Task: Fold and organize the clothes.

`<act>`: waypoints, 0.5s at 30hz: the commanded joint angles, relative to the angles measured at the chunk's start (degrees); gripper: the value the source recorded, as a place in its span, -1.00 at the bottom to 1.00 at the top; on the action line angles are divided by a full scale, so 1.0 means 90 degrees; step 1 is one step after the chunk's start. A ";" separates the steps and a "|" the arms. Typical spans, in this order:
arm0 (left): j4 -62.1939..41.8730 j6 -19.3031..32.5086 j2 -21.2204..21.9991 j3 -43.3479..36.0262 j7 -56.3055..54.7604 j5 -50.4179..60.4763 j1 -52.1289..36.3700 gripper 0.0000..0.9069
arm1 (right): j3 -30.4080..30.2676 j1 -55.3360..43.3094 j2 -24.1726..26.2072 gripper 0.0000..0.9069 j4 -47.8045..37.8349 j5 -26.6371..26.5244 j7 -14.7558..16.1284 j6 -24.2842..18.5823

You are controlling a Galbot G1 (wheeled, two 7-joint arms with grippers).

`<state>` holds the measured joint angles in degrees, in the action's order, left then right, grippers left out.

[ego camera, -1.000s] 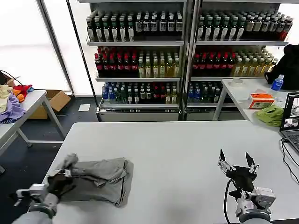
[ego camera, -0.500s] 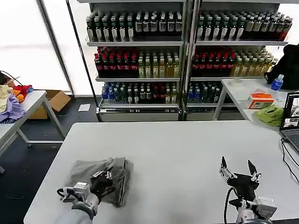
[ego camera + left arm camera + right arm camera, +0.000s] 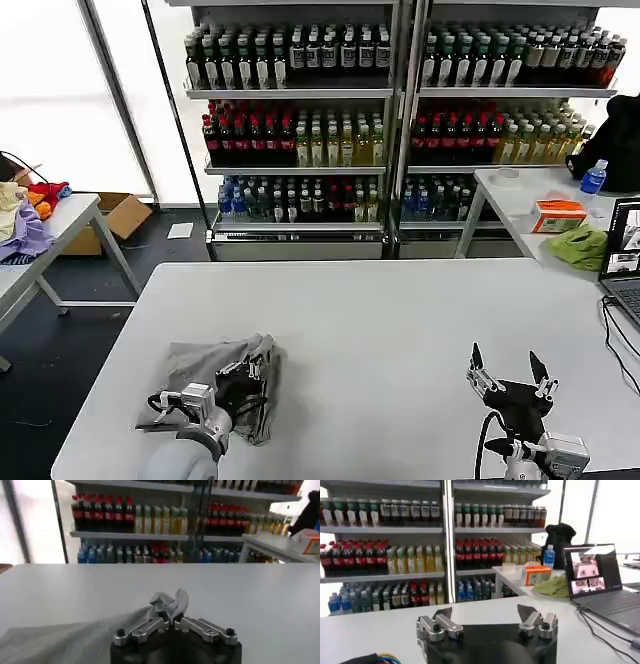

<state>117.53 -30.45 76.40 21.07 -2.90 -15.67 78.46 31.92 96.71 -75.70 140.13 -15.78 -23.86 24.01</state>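
A light grey shirt (image 3: 205, 368) lies bunched on the white table (image 3: 380, 330) near its front left corner. My left gripper (image 3: 256, 363) is shut on a fold of this shirt and holds it over the rest of the cloth. In the left wrist view the pinched grey fold (image 3: 170, 602) sticks up from between the closed fingers of that gripper (image 3: 171, 620). My right gripper (image 3: 508, 367) hovers open above the table's front right, with nothing between its fingers (image 3: 441, 616).
A laptop (image 3: 622, 262) with a cable sits at the table's right edge. A side table at right holds a lime-green cloth (image 3: 580, 246) and an orange box (image 3: 558, 215). Drink shelves (image 3: 400, 110) stand behind. Another table at left carries coloured fabrics (image 3: 25, 215).
My left gripper has carried the shirt's edge from the far left toward the right, folding it over the rest. The right gripper has barely moved.
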 commanded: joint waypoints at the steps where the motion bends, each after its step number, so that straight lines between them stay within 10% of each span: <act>1: -0.0438 0.0420 0.0083 -0.0266 0.0443 0.0244 -0.0014 1.00 | -0.0142 -0.0018 -0.0024 1.00 -0.0018 0.0086 -0.0005 0.0023; 12: 0.1074 0.0845 0.0261 0.0438 -0.0258 -0.3983 -0.0138 1.00 | -0.0221 -0.0247 0.0183 1.00 -0.0324 -0.0017 0.0029 0.0016; 15: 0.1381 0.0806 0.0039 0.0938 -0.0525 -0.3510 -0.0166 1.00 | -0.0339 -0.0435 0.0283 1.00 -0.0440 -0.0062 0.0025 0.0060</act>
<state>120.09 -25.32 78.14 21.15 -2.06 -29.44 77.56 29.93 94.73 -74.22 137.85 -15.97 -23.65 24.33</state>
